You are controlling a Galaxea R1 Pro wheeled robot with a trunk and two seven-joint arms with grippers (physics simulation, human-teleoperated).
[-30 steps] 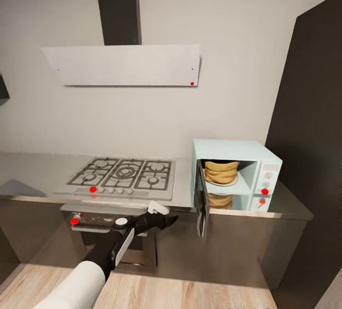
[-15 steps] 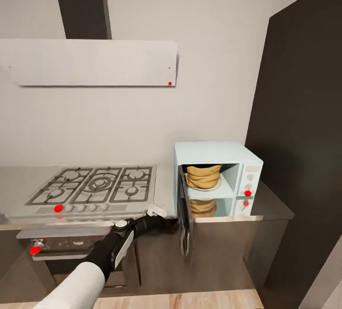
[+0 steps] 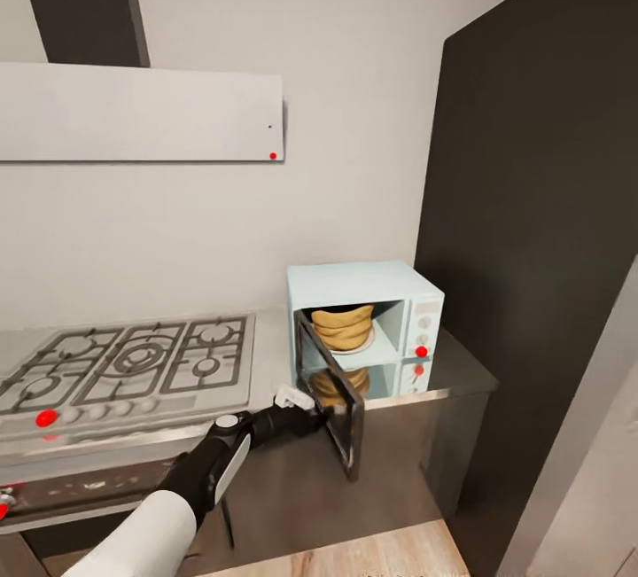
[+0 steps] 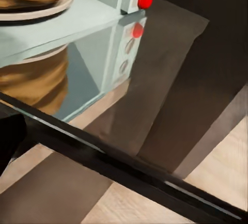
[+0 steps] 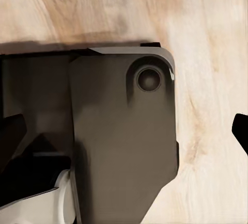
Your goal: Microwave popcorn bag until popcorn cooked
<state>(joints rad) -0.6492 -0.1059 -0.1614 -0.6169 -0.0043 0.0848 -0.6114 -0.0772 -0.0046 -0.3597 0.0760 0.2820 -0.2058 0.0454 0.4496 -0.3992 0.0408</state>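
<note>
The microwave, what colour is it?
Pale mint-blue microwave, with a dark glass door; best in the head view.

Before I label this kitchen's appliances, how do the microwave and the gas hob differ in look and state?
The microwave is a pale mint-blue box standing on the countertop; the gas hob is flat, grey steel with dark grey grates, set into the countertop. The microwave's dark glass door is open, with the yellow popcorn bag inside; the hob's burners carry nothing. Both have round knobs and a red dot on their controls.
</note>
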